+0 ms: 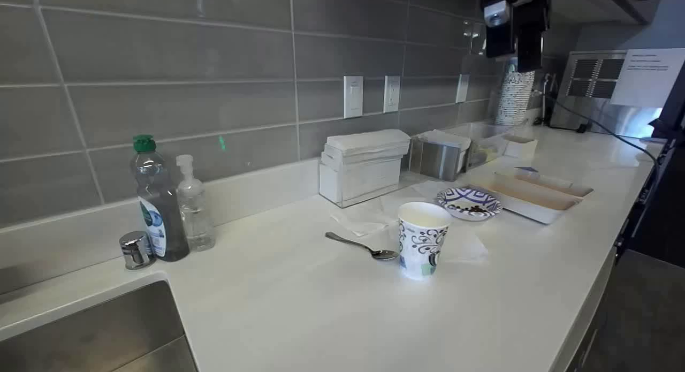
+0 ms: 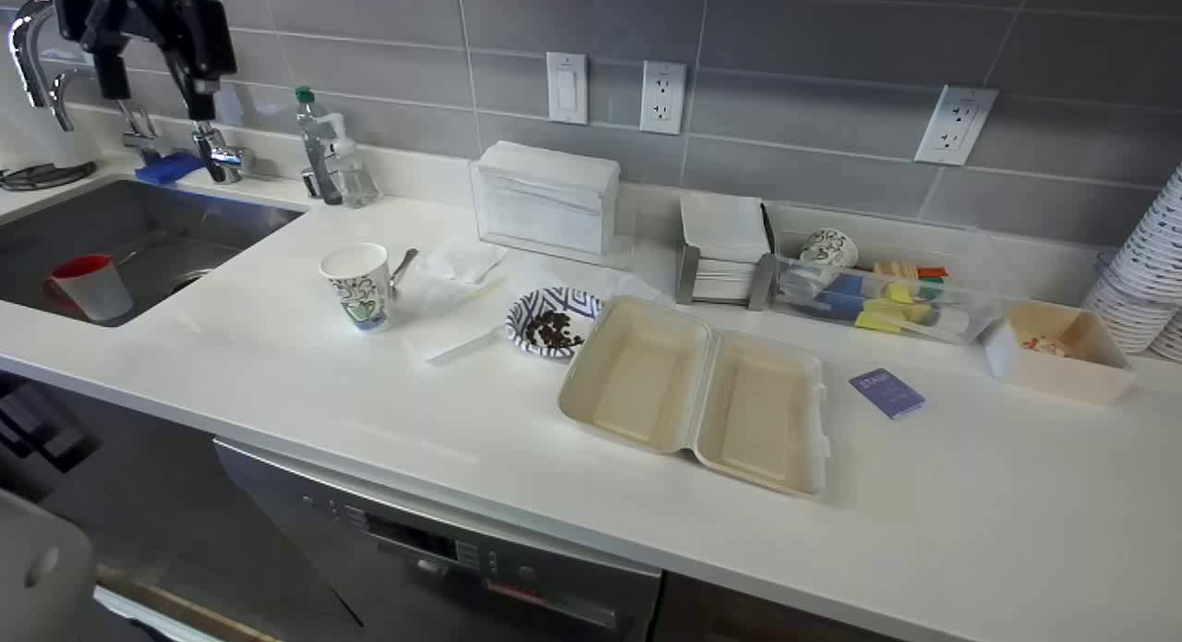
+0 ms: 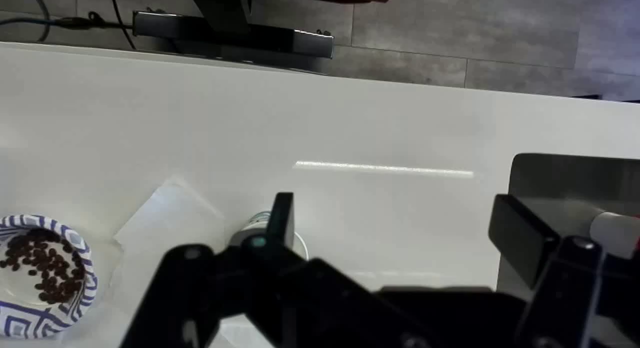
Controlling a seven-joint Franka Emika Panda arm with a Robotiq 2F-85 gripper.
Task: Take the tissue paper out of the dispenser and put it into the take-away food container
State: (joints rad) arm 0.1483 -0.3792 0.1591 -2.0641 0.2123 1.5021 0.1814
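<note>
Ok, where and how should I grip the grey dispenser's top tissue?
Probably pinch the top tissue by its front edge, coming from above, on the side away from the tiled wall: the gap in the front of the dispenser bares that edge.

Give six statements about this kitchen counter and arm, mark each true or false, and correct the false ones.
1. The dispenser holds white tissue paper. True.
2. The gripper is shut. False: the gripper is open and holds nothing.
3. The take-away food container lies open. True.
4. Tissue paper lies inside that container. False: neither half shows anything in it.
5. The spoon lies on the round plate. False: the spoon lies beside the paper cup.
6. A red-and-white mug is in the sink. True.
</note>
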